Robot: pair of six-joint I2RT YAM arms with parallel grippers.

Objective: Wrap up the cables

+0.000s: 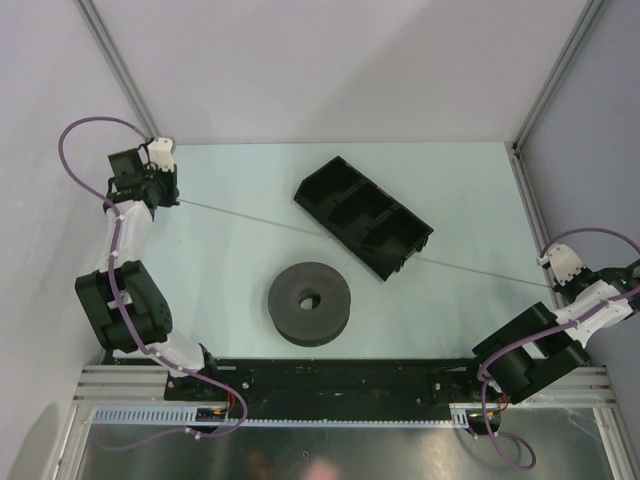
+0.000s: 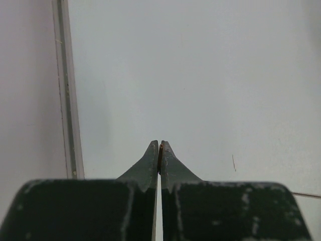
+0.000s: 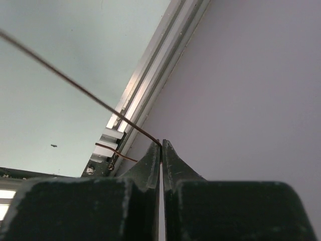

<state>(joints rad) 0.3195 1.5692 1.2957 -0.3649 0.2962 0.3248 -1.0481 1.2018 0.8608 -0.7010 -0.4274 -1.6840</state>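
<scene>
The spool (image 1: 335,300), dark grey, round and flanged, lies flat on the table (image 1: 230,290), near the middle of the near edge. Nothing is wound on it, and the wire does not touch it.

The right gripper (image 3: 161,150) sits at the right edge of the table, near the frame rail. Its jaws are clenched, with only a hairline slit between them. They pinch the wire (image 1: 250,217) at the very fingertips. In the right wrist view, a short tail of the wire curls out to the left, just below the tips.

From this grip the wire runs in a straight, taut line across the table toward the far left corner. It crosses the black tray (image 1: 362,218), which lies at an angle just beyond the spool. Against the dark tray the wire cannot be made out, so contact there cannot be determined.

The left gripper (image 2: 159,150) sits at the far left corner. Its jaws are likewise pressed together, and a coppery sliver of the wire shows between the tips.
</scene>
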